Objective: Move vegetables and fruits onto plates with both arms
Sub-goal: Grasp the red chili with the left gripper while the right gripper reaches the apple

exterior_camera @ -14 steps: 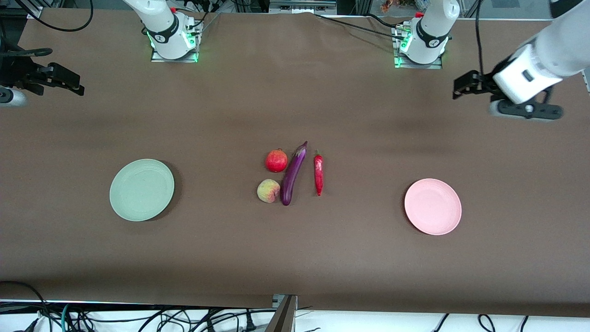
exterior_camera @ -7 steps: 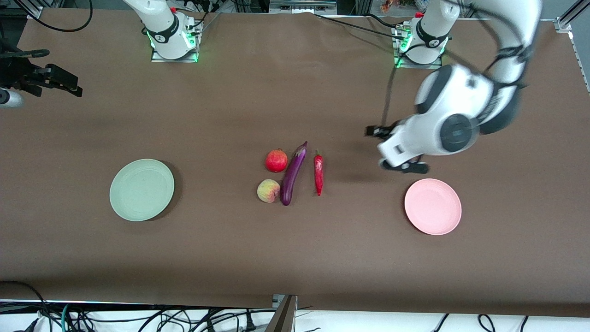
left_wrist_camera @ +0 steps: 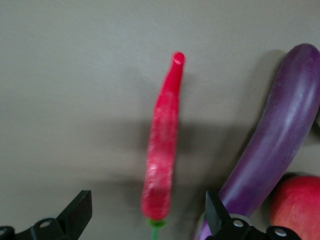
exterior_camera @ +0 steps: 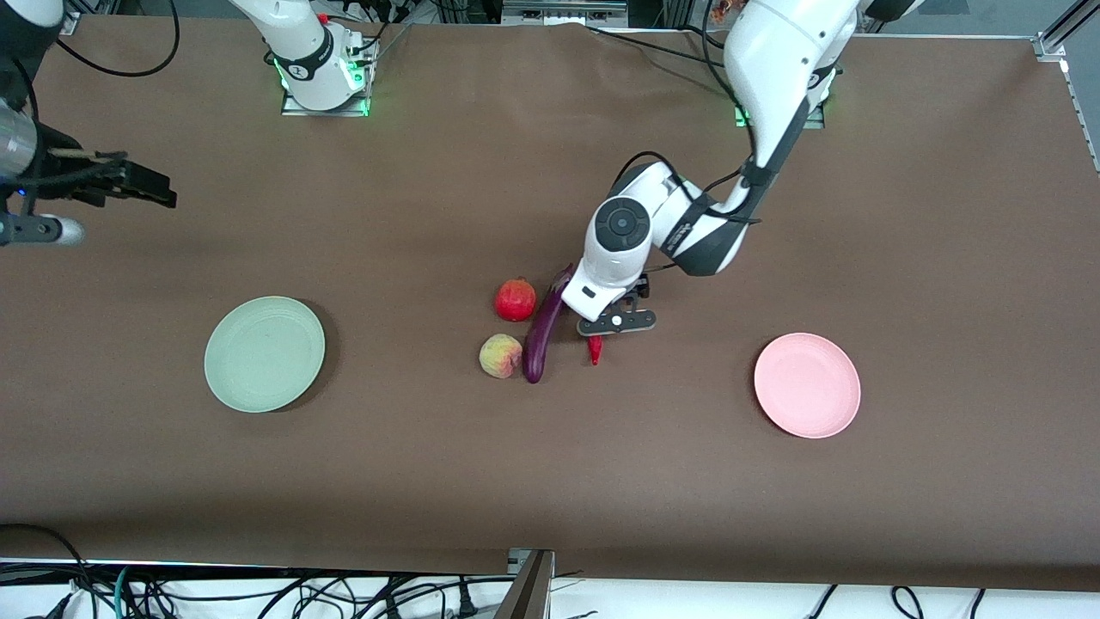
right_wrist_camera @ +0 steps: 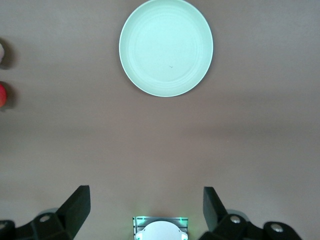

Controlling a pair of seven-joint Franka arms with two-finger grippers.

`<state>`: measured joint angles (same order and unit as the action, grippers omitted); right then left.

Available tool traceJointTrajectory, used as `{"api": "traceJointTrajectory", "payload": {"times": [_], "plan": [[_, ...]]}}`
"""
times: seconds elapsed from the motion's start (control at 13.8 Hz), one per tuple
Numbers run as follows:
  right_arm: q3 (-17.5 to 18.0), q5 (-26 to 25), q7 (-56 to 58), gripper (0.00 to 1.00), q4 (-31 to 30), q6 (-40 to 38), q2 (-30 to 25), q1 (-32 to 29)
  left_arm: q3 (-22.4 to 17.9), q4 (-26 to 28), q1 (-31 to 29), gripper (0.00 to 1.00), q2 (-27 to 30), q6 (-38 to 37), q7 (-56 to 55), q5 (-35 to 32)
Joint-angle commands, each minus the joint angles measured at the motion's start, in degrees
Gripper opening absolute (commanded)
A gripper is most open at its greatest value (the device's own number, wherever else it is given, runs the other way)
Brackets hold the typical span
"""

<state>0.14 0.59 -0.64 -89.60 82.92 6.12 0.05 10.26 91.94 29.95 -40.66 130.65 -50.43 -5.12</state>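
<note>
Fingers [left_wrist_camera: 80, 212] of left gripper [left_wrist_camera: 147, 217] spreading wide, empty, over chili [left_wrist_camera: 162, 150] at frame centre | descending centred, avoiding eggplant [left_wrist_camera: 275, 145] | right gripper [right_wrist_camera: 145, 210] waiting open, empty, upper left in front view.

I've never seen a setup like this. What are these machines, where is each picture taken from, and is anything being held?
Two white robot arms stand at a brown table. One picture looks down from across the table; the other two come from wrist cameras. The left gripper, open, hangs over the red chili pepper, holding nothing. The right gripper, open and empty, waits over the right arm's end of the table. Beside the chili lie the eggplant, a red fruit and a peach. The green plate and pink plate hold nothing.
</note>
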Motion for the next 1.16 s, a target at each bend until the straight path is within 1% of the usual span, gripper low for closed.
{"api": "traceJointTrajectory", "payload": {"times": [0.0,0.07,0.22,0.29,0.36,0.51,0.58,0.65,0.8,0.87,1.02,1.09], "plan": [[0.8,1.5,-2.2,1.0,1.4,2.2,4.3,2.2,-1.0,-2.2,0.7,1.0,-1.6,0.1,-2.3,-3.6],[0.7,1.9,-3.7,1.0,1.4,4.5,5.6,4.8,-1.0,-2.3,0.8,1.0,-2.4,1.0,-2.4,-4.5],[0.7,2.5,-9.7,1.0,1.4,8.5,8.5,7.7,-1.0,-2.3,1.3,0.99,-3.7,2.2,-2.4,-5.0],[0.8,3.3,-11.8,1.0,1.4,10.4,10.0,9.0,-1.0,-2.2,2.0,0.84,-4.5,2.9,-2.4,-5.8],[0.7,4.0,-13.6,1.0,1.4,12.2,11.5,10.8,-1.0,-2.0,2.4,0.71,-4.9,2.9,-2.4,-6.8],[0.7,5.1,-16.9,1.0,1.4,15.3,14.5,13.8,-1.0,-1.5,2.4,0.27,-5.0,2.9,-2.4,-7.4],[0.7,5.4,-18.1,1.0,1.3,16.8,15.9,15.8,-1.0,-1.6,2.4,0.07,-4.9,3.0,-2.4,-7.4],[0.7,5.4,-19.8,1.0,1.3,18.3,17.2,17.9,-1.0,-1.5,2.2,0.01,-4.7,2.9,-2.0,-7.4],[0.7,5.4,-27.0,1.0,1.3,23.1,20.4,21.0,-1.1,-1.5,1.6,0.0,-3.4,2.1,-1.8,-7.4],[0.7,5.4,-29.7,1.0,1.3,25.9,22.0,22.0,-1.1,-1.5,1.3,0.0,-1.9,-0.4,-1.8,-7.4],[0.8,5.6,-33.4,1.0,1.4,33.4,24.9,23.8,-3.1,-2.1,0.1,0.0,2.1,-10.5,0.0,-8.1],[0.8,6.4,-35.5,1.0,1.4,37.0,26.1,24.8,-4.0,-2.2,-0.6,0.0,4.2,-15.8,4.3,-9.6]]}}
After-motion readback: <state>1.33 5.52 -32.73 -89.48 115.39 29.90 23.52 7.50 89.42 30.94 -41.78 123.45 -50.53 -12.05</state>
